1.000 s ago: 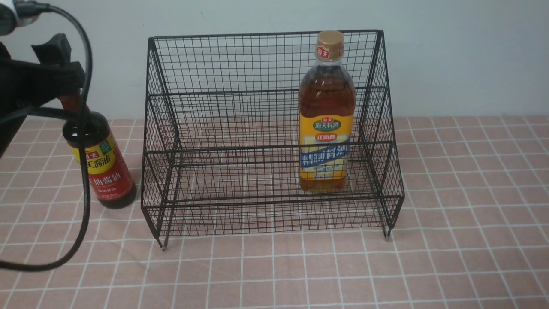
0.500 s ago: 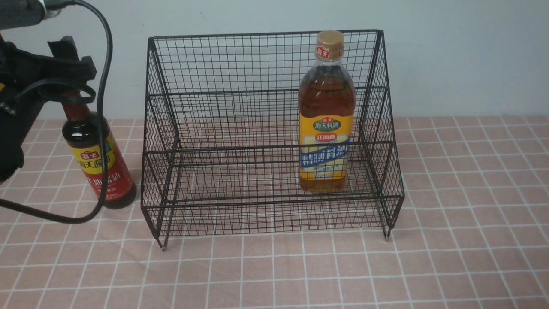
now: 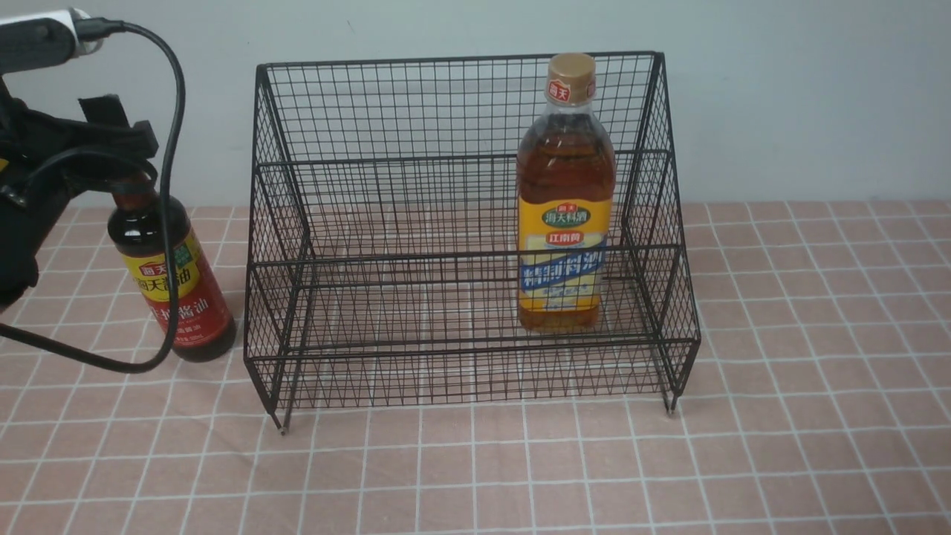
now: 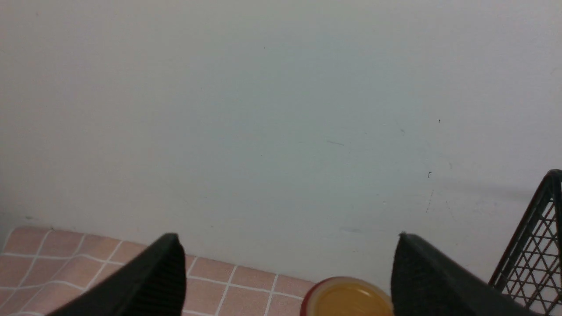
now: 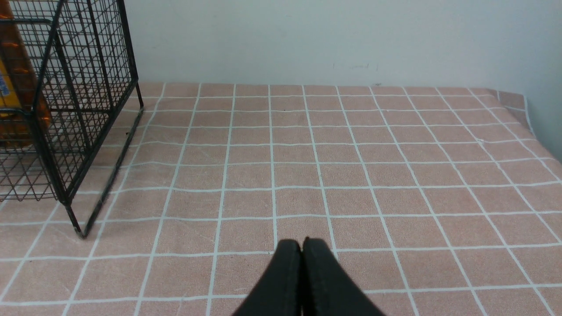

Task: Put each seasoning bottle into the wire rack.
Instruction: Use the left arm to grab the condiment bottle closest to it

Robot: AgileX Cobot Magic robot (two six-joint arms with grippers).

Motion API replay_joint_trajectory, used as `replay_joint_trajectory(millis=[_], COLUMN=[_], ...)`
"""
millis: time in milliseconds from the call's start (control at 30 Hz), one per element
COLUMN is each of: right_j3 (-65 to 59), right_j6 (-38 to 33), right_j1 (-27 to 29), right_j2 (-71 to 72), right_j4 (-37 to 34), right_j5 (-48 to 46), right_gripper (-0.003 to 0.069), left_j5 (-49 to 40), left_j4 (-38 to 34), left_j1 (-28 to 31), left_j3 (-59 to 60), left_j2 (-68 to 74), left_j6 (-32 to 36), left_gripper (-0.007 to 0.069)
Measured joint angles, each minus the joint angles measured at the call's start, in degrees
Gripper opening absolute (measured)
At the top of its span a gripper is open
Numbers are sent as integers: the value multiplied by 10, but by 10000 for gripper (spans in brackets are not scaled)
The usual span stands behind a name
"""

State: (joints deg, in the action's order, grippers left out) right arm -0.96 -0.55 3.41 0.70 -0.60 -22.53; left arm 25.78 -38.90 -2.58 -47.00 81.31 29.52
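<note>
Amber bottle in the wire rack, soy sauce bottle outside it
From the front, the amber bottle stands upright on the rack's lower step; the soy sauce bottle sits on the tablecloth at the frame's left, just beside the rack, its top hidden by the left gripper. Only the left wrist view shows those jaws wide apart, the cap between them right by the right-hand finger, with a gap only on its left. The right gripper, seen only from its own wrist, is pressed closed on nothing over the pink checked cloth; a pale wall stands behind
</note>
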Motion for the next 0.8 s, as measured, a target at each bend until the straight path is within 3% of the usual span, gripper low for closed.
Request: replay_joint_trajectory(millis=[800], right_j3=[0], right_j6=[0], right_j1=[0], right_j2=[0], right_j4=[0], right_j5=[0], right_gripper=[-10], left_j5=[-15], left_j4=[27], left_j1=[0], left_j3=[-30], left_j2=[78], left_j6=[0], left_gripper=[574])
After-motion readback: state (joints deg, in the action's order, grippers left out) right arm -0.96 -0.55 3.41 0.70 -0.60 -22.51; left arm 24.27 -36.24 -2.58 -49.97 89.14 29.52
